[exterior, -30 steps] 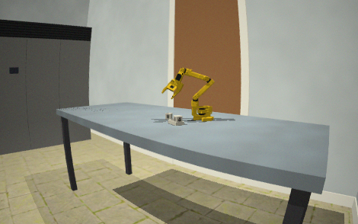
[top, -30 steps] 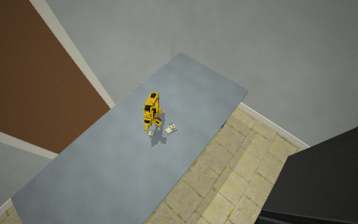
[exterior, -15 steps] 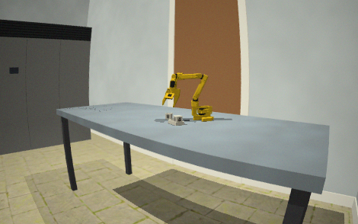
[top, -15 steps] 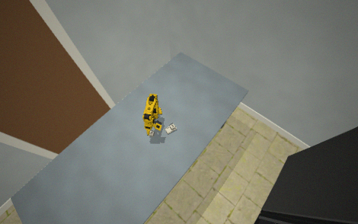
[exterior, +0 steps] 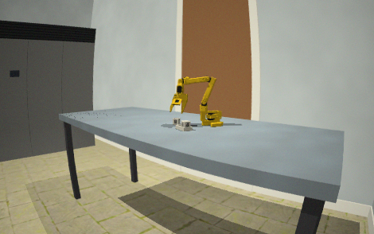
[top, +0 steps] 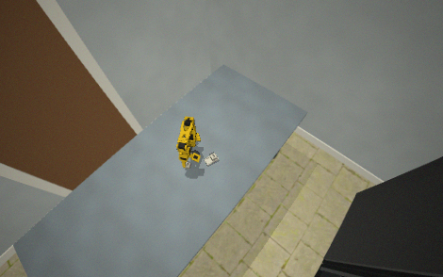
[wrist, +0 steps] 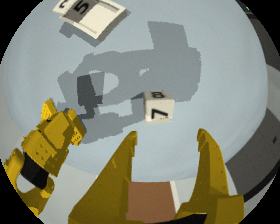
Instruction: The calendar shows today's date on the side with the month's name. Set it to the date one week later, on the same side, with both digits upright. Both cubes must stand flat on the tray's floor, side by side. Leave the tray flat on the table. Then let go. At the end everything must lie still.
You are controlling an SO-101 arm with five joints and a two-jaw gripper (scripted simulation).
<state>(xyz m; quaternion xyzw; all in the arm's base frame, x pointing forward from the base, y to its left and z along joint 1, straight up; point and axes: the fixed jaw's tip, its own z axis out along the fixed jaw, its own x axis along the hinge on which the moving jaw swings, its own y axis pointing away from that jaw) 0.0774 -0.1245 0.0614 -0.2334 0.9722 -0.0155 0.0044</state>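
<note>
The loose white cube (top: 188, 165) (exterior: 176, 121) (wrist: 159, 111) lies on the table beside the tray, apart from it. In the wrist view one face shows a 7 turned sideways, and a narrow face above it shows what looks like an 8. The pale tray (top: 209, 162) (exterior: 184, 129) (wrist: 100, 25) lies on the table, cut off by the wrist view's top edge. It holds the other cube (exterior: 185, 123) (wrist: 81, 7), with a shaded face showing a 5; another digit is cut off. My gripper (exterior: 177, 111) (wrist: 168, 132) is open and empty, above the table near the loose cube. The month's name is too small to read.
The blue-grey table (top: 131, 203) (exterior: 258, 147) carries the arm's yellow base (exterior: 212, 119), behind the tray. The arm's shadow falls around the loose cube. The table's long edge lies beyond the tray in the top view.
</note>
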